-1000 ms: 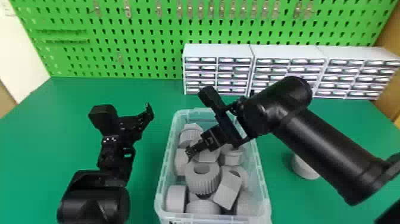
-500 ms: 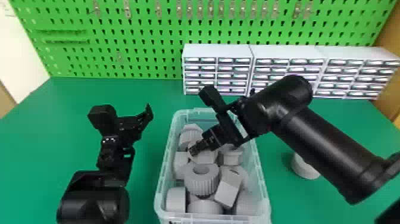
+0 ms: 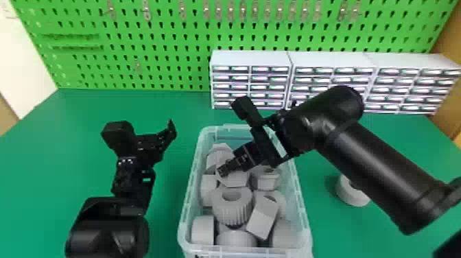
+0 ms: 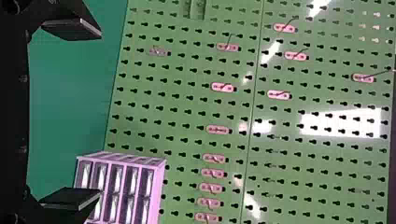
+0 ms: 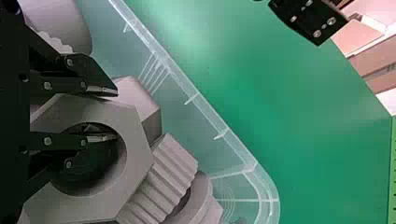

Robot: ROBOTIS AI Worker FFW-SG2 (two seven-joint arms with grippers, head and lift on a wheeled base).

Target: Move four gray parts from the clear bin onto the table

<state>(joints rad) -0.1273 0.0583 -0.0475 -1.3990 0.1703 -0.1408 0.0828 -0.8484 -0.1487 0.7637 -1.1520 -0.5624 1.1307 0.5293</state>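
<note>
While a hexagonal gray part [image 5: 139,156] lies among the others in the clear bin [image 3: 188,199], its wide hole showing in the right wrist view, the right gripper [image 3: 222,169] is right down at it! Fingers apart, one inside that hole, the other by the outer edge, the part's wall between them; whether either touches, I can't tell. Just beside it sits a ribbed gray part [image 3: 236,210], and next to that leans an angular gray block [image 3: 262,219]. Out on the green table [image 3: 68,113], to the bin's right, rests a round gray part [image 3: 350,194], partly behind the right arm. Over on the left, beside the bin, the left gripper [image 3: 159,141] hangs wide open and empty. Behind it all, white drawer cabinets [image 3: 252,59] line up before a green pegboard [image 3: 154,31].
</note>
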